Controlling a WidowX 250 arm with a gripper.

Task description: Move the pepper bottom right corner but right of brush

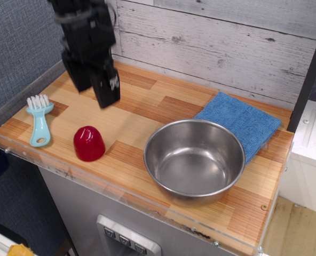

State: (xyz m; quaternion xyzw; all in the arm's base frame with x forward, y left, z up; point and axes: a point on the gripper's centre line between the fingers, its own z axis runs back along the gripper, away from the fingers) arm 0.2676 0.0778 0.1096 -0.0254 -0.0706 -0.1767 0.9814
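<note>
**Pepper on the wood, gripper raised above and empty**

Single view, from the front and above. Standing upright on its flat base near the front edge of the wooden table [147, 101]: the pepper [89, 143], dark red, glossy, dome up. Just left of it, apart and not touching, the brush [39, 120], light blue, white bristles toward the back, handle with its oval hole toward the front edge. To the right of the pepper, with a strip of bare wood between, a steel bowl [194, 160], empty, far larger than the pepper. Behind and right of the bowl, a blue cloth [243, 124], folded flat, its near corner tucked under or just behind the bowl's rim; hard to tell which from this angle.

Hanging in the air above the back-left part of the table: the gripper [94, 88], black, fingers pointing down, well clear of the pepper and holding nothing. Jaws apart, with a visible gap between the two dark fingers. Behind everything, a wall of pale weathered planks [216, 37].
</note>
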